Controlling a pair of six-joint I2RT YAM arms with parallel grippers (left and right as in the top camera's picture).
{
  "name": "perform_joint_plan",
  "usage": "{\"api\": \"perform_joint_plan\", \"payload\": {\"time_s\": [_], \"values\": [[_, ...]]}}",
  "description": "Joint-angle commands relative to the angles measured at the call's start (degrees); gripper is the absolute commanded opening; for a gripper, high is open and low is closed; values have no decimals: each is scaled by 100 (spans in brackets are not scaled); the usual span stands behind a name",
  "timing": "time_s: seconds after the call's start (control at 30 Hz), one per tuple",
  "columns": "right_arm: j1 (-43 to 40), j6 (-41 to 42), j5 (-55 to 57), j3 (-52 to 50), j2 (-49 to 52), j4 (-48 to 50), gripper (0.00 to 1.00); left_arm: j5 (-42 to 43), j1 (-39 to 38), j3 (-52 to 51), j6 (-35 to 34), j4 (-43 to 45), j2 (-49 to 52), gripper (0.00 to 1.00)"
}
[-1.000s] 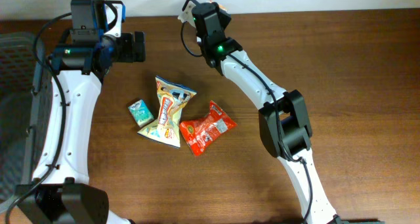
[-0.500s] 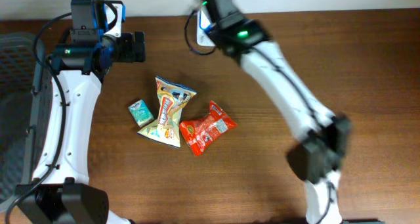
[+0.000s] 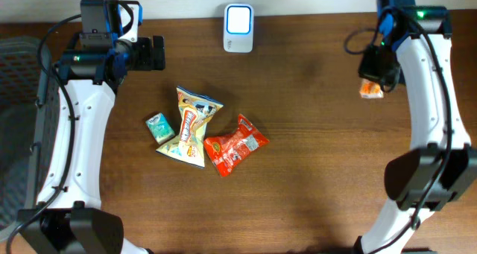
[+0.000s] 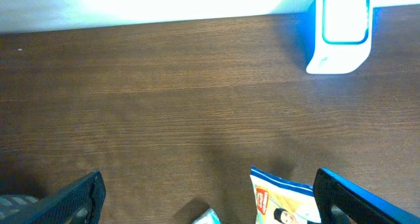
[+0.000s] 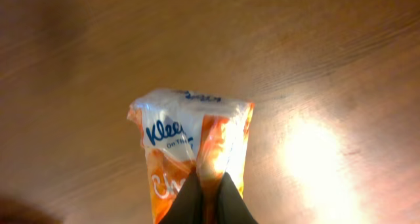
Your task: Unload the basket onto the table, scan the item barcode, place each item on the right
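Right gripper (image 5: 209, 190), clamped on a tissue pack's (image 5: 190, 142) thin edge at far right, risks dropping it; left gripper (image 4: 210, 199) gapes empty.

Bare brown wooden tabletop (image 3: 313, 97) lies open between the white, blue-lit scanner box (image 3: 238, 18) at the back edge and the right arm (image 3: 428, 83). Centre-left, a small teal packet (image 3: 159, 127), a yellow crinkled chip bag (image 3: 192, 127) and a red snack bag (image 3: 235, 144) bunch closely, obstructing low passes there.
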Motion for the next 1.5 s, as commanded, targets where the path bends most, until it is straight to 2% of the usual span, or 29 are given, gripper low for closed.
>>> {"api": "perform_joint_plan", "payload": {"time_s": [0.0, 0.1, 0.17, 0.2, 0.27, 0.3, 0.4, 0.6, 0.73, 0.9, 1.07, 1.3, 1.47], "values": [[-511, 219, -125, -992, 192, 688, 4, -39, 35, 13, 92, 9, 31, 99], [-782, 216, -286, -1738, 293, 1447, 4, -39, 35, 13, 92, 9, 28, 99], [-935, 140, -409, -2061, 297, 1729, 21, -39, 35, 13, 92, 9, 31, 99], [-1001, -17, -610, -2072, 297, 1738, 35, -39, 35, 13, 92, 9, 31, 99], [-1064, -389, -1040, -1961, 282, 1698, 53, -39, 35, 13, 92, 9, 31, 99], [-1069, -557, -1211, -1864, 271, 1628, 57, -39, 35, 13, 92, 9, 31, 99], [-988, -1113, -1915, -1211, 201, 1058, 64, -39, 35, 13, 92, 9, 31, 99], [-334, -1574, -3314, -568, 151, 546, 67, -39, 35, 13, 92, 9, 31, 99], [420, -1574, -3694, -595, 157, 551, 67, -39, 35, 13, 92, 9, 31, 99], [1827, -1545, -3860, -595, 168, 791, 67, -39, 35, 13, 92, 9, 31, 99], [2844, -715, -3842, -597, 348, 1357, 64, -39, 35, 13, 92, 9, 31, 99], [3814, 79, -3836, -601, 544, 1703, 47, -39, 35, 13, 92, 9, 31, 99], [4168, 741, -3364, -907, 667, 2094, 23, -39, 35, 13, 92, 9, 31, 99]]}}
